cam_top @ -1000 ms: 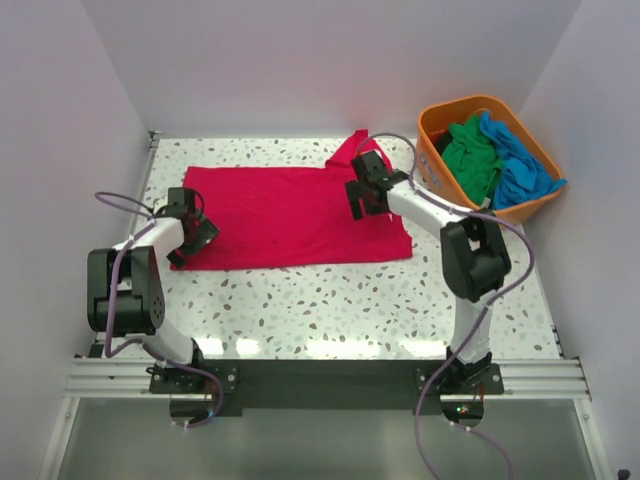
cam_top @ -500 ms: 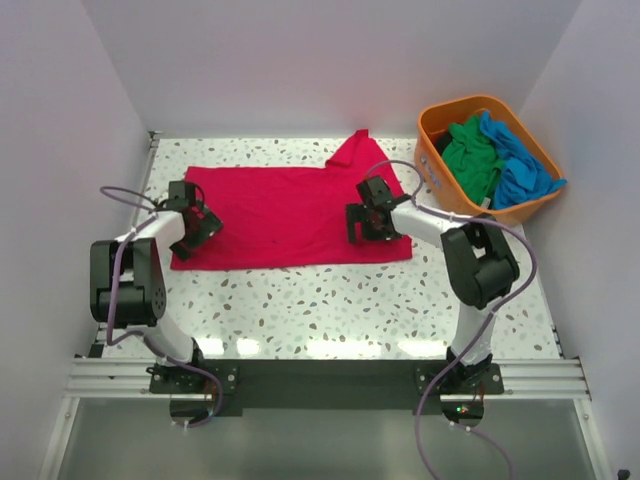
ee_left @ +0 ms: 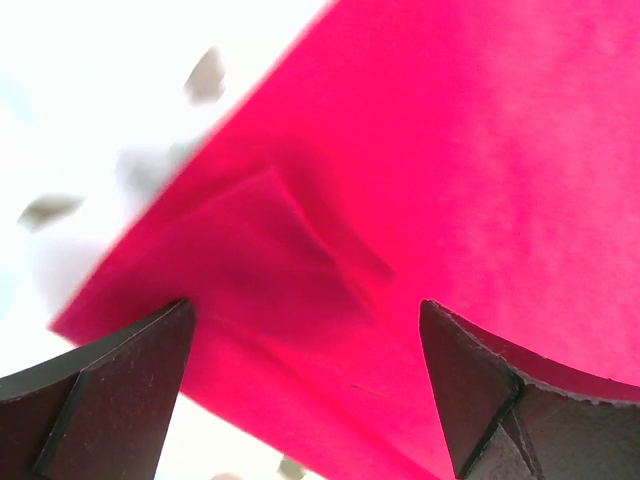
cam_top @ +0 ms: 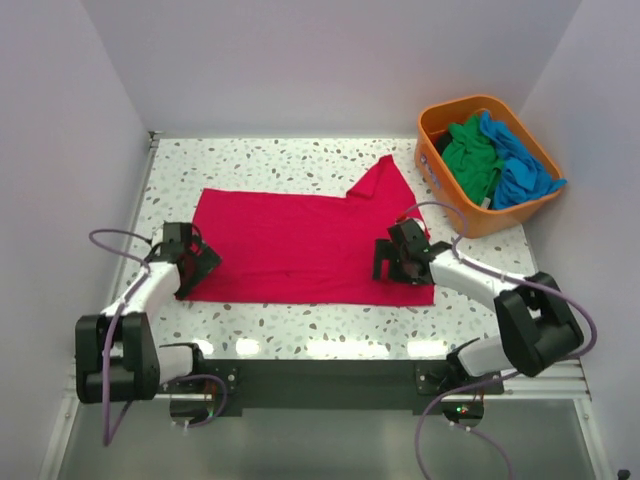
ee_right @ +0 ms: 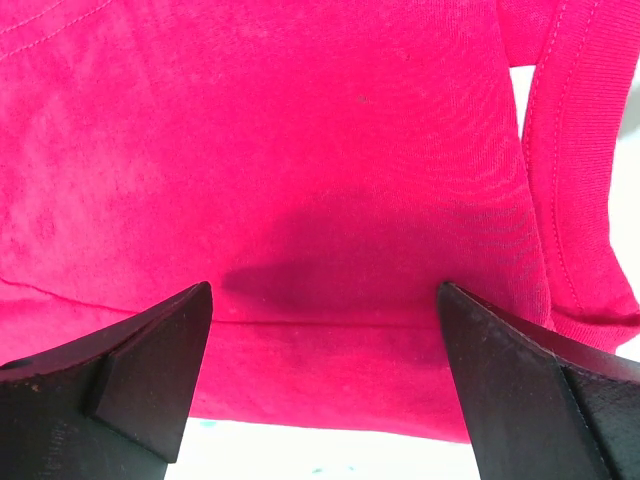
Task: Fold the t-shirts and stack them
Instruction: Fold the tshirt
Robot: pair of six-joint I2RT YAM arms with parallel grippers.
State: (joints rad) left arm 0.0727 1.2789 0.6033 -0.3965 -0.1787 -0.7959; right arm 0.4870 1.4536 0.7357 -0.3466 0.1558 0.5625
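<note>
While the red t-shirt (cam_top: 300,245) lies flat (worktop (cam_top: 300,165) beneath), left fingers (ee_left: 100,390) and right fingers (ee_right: 540,390) — spread wide — sit over its ends.

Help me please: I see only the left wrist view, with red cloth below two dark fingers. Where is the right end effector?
Observer: The right end effector is open over the near right corner of the red t-shirt.
Operator: Where are the other shirts?
Observer: The green t-shirt and the blue t-shirt lie in the orange basket, far right.
Operator: Is the red one flat?
Observer: Mostly; one sleeve points to the far side.
</note>
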